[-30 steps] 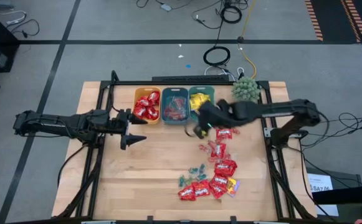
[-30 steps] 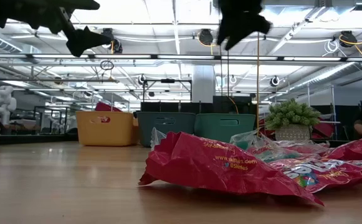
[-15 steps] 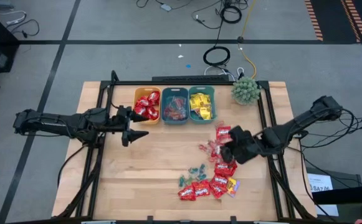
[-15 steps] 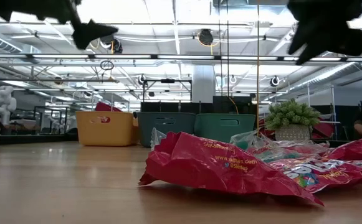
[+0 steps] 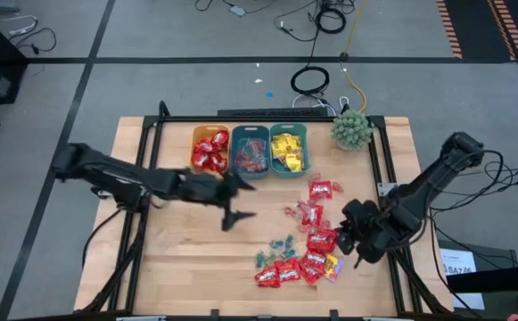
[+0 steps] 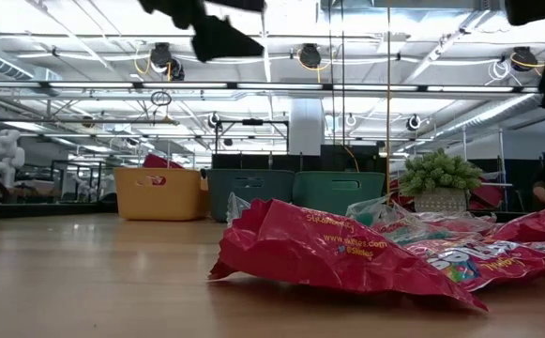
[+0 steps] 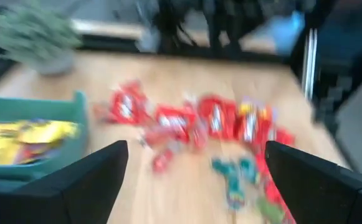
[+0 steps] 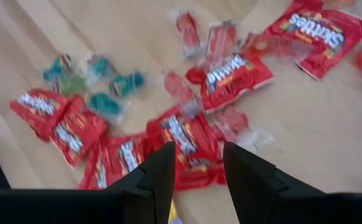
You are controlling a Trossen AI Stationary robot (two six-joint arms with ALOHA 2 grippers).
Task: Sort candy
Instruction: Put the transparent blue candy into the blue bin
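High view first: loose candy (image 5: 316, 245) heaped on the right half of the tabletop (image 5: 178, 259), red packets overlapping, small teal pieces (image 5: 281, 242) just beside the heap on its left. More candy already sorted into three bins along the far edge: red packets in the orange bin (image 5: 210, 150), mixed small pieces in the middle teal bin (image 5: 250, 150), yellow packets in the right teal bin (image 5: 288, 150). Green plant (image 5: 351, 129) near the bins, apart from the pile.

Left gripper (image 5: 243, 201) out over bare wood between the bins and the pile, jaws spread wide, nothing in them. Right gripper (image 5: 348, 234) above the pile's right edge, jaws only narrowly parted and empty, pointed down at overlapping red packets (image 8: 187, 140) in its wrist view.

Hazards, as a judgement:
- With packets lapped over one another, a descent here is likely to pinch two at once. Equally likely to catch only a slippery corner and drop the packet short of its bin.
- Narrow jaws possibly riding over a flat packet rather than getting round it, shoving the heap toward the tabletop's right side.
- With both arms close to the same pile, a crossing of paths and a knock between them.
- Tiny teal pieces easily scattered by any sweep.
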